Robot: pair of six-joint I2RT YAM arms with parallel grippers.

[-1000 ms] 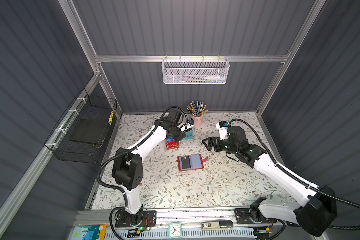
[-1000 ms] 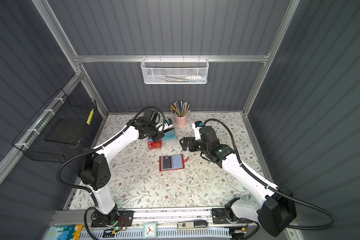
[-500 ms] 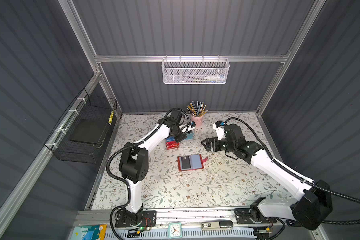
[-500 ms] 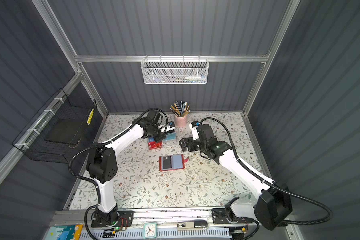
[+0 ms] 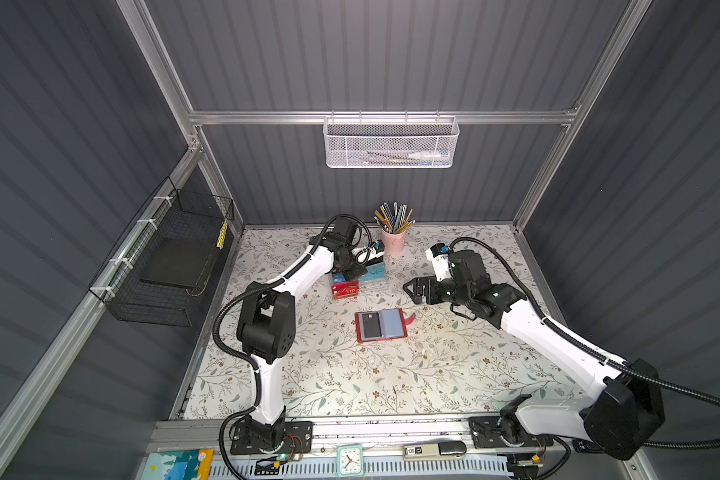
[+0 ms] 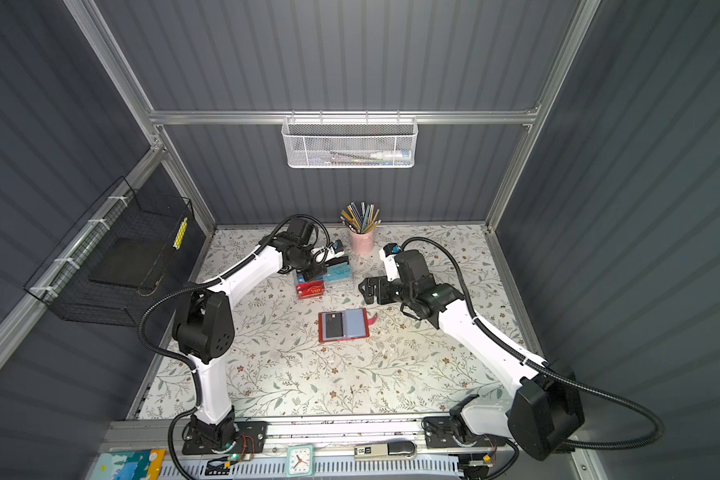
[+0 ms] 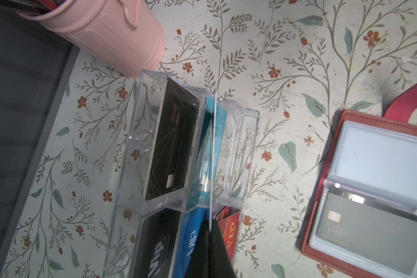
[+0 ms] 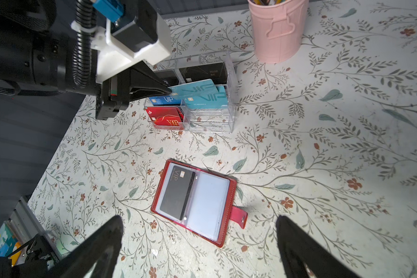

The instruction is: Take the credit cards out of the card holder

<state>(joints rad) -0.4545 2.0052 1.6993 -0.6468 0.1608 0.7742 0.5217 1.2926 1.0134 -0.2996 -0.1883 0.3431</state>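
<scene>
The red card holder (image 5: 399, 336) (image 6: 363, 335) lies open on the floral table, its snap tab pointing right. A black card (image 8: 177, 195) (image 7: 371, 231) with "VIP" lettering sits in its left clear sleeve; the right sleeve looks bare. My left gripper (image 8: 169, 92) (image 7: 211, 231) is shut on the edge of a teal VIP card (image 8: 198, 88). It holds that card over the clear box (image 8: 210, 118), above another teal card there. My right gripper (image 8: 198, 219) (image 5: 412, 289) hangs open above the holder's tab side, holding nothing.
The clear compartmented box (image 5: 381, 286) holds black, blue, red and teal cards. A pink pencil cup (image 5: 393, 241) stands just behind it. A white mesh basket (image 5: 391, 143) hangs on the back wall and a black wire basket (image 5: 171, 266) on the left wall.
My left gripper, still shut on the teal card, has come slightly down and nearer the clear box. The right gripper has barely moved. The holder has not moved.
</scene>
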